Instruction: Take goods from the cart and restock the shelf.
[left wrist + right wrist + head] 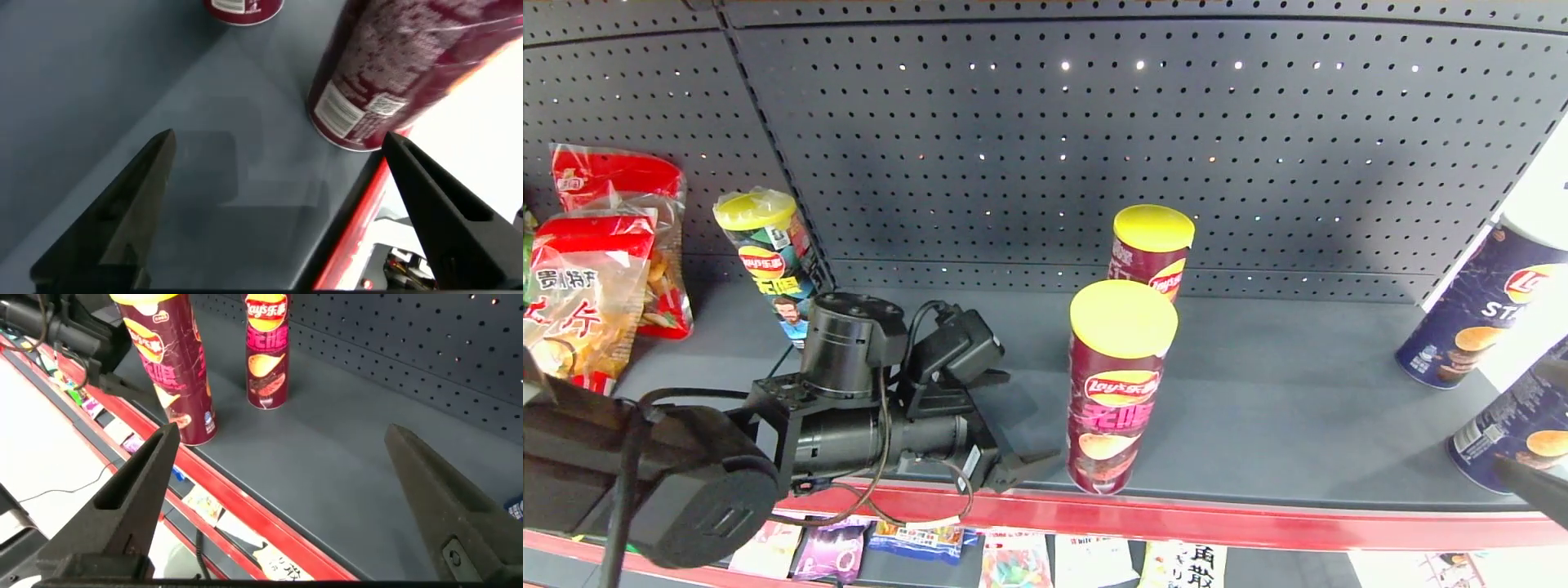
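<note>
Crowding the shelf edge (pixel 1258 523), can (pixel 1115 392) beside left claw (pixel 279 137).

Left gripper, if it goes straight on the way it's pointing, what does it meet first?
The left gripper would probably meet the front maroon can first, near its base; the can sits off-centre toward one finger, so a miss is possible.

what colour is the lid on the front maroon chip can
Yellow lid on the front chip can, clearest in the head view.
</note>
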Robot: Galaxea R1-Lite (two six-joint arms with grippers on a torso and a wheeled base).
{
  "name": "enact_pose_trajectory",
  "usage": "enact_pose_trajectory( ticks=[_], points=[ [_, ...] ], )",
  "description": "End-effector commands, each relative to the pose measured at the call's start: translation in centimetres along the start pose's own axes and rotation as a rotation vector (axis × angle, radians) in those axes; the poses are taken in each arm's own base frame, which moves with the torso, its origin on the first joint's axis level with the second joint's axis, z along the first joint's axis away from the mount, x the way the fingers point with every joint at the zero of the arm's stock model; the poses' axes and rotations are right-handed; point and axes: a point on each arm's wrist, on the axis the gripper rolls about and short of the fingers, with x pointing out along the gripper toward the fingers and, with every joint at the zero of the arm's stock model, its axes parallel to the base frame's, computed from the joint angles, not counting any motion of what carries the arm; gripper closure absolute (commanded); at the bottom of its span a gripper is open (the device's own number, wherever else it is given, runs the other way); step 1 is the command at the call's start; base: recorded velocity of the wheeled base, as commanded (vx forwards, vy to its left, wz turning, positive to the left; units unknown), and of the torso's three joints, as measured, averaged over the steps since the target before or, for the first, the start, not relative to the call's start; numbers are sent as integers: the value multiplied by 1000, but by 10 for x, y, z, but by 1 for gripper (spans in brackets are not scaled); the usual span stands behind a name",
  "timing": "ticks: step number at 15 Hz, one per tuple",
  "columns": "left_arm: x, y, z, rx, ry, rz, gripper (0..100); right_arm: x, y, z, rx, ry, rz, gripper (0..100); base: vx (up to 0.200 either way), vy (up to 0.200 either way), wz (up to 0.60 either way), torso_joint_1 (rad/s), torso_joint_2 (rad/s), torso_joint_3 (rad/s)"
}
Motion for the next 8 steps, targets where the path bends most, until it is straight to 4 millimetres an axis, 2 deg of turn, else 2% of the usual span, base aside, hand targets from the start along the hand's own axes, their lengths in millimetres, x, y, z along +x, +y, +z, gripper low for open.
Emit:
enact_pose_trajectory(
  ticks=[1,8],
  points=[
    [5,2,0,0,0,-1,0,2,0,1,0,3,1,0,0,0,0,0,0,0],
    [18,3,5,9,-7,-14,0,1,0,0,14,3,1,0,0,0,0,0,0,0]
  ],
)
